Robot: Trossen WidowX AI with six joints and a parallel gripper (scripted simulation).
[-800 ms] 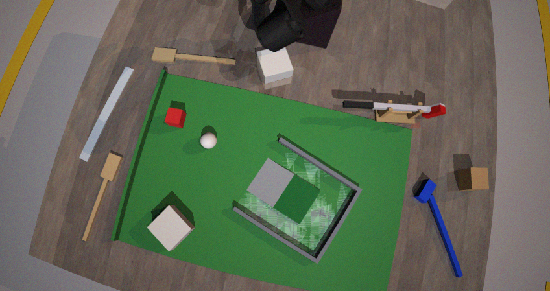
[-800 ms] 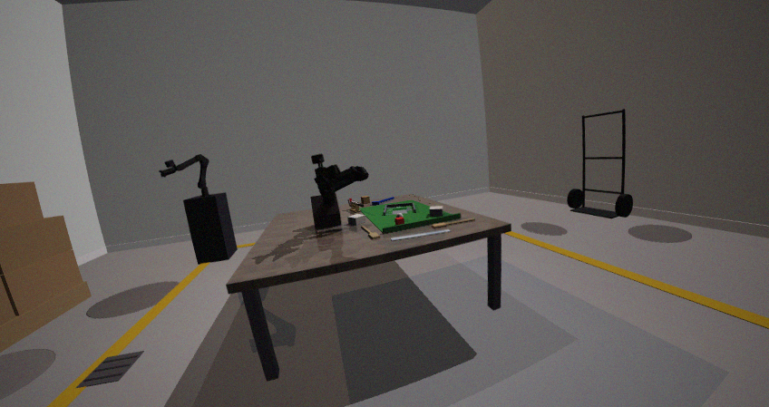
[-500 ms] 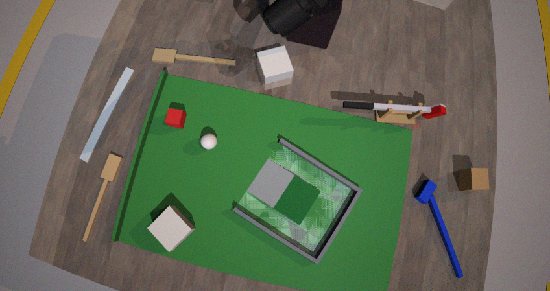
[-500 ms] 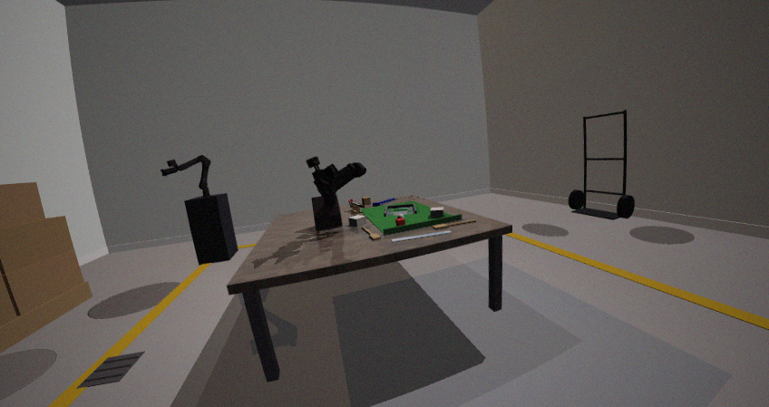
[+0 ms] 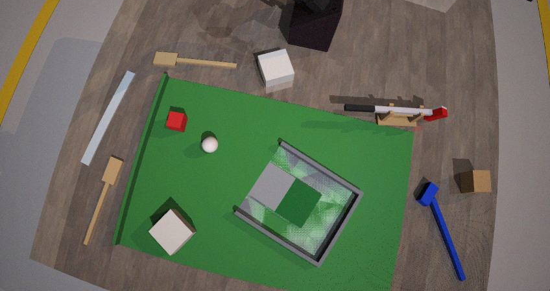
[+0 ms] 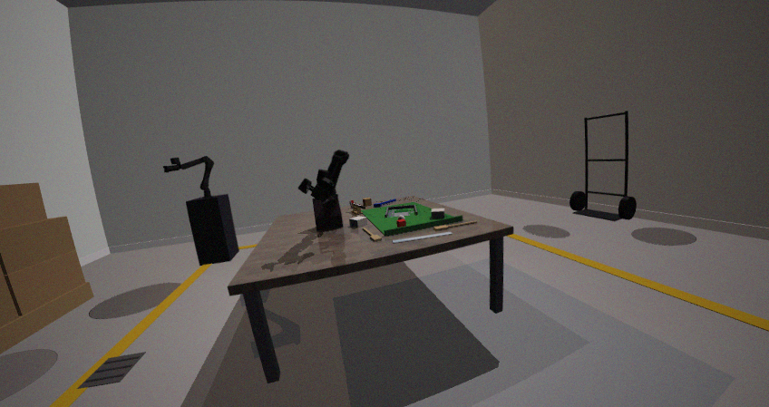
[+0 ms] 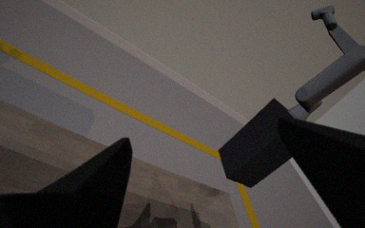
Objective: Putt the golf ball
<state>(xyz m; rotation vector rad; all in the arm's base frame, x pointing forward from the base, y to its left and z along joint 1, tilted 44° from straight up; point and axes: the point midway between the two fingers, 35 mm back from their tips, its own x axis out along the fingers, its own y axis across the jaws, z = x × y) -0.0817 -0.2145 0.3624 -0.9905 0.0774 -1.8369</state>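
The red putter, with a black grip, pale shaft and red head, lies across a wooden stand at the mat's upper right edge in the top view. The white golf ball rests on the green mat, left of the grey ramp. The dark green raised green adjoins the ramp, inside a grey border open toward the ball. My gripper is open and empty in the wrist view, which faces the floor and wall. The arm is folded up at its base, away from the putter.
A red cube and a white block stand on the mat. Another white block is near the arm base. Two wooden mallets, a pale bar, a blue mallet and a brown block lie around the mat.
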